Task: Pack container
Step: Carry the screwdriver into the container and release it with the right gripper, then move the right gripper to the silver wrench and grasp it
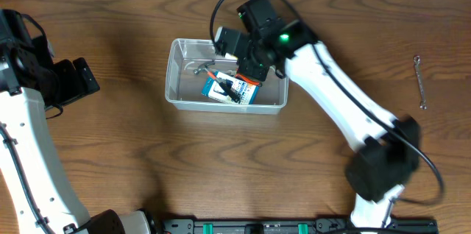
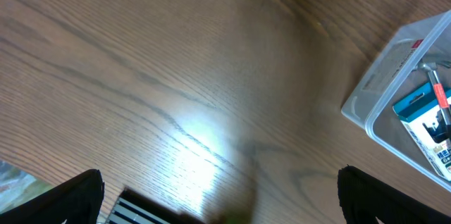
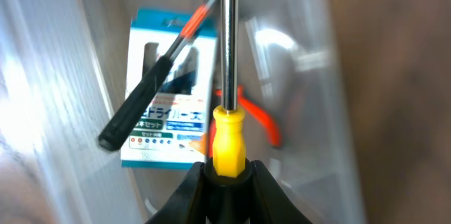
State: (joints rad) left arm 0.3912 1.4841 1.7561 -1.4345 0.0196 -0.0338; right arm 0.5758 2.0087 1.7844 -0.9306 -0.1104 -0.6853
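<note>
The clear plastic container (image 1: 184,100) sits mid-table and shows in the left wrist view (image 2: 380,90) and right wrist view (image 3: 63,111). Inside lie a blue-and-white box (image 1: 234,90), a black-and-orange tool (image 3: 151,90) and an orange-handled tool (image 3: 262,120). My right gripper (image 3: 227,178) is shut on a yellow-and-black screwdriver (image 3: 228,146), its steel shaft pointing sideways above the container; it hovers over the container's right part (image 1: 254,65). My left gripper (image 2: 218,196) is open and empty, far left of the container (image 1: 70,79).
A silver wrench (image 1: 420,81) lies on the wooden table at the far right. A black rail (image 1: 294,227) runs along the front edge of the table.
</note>
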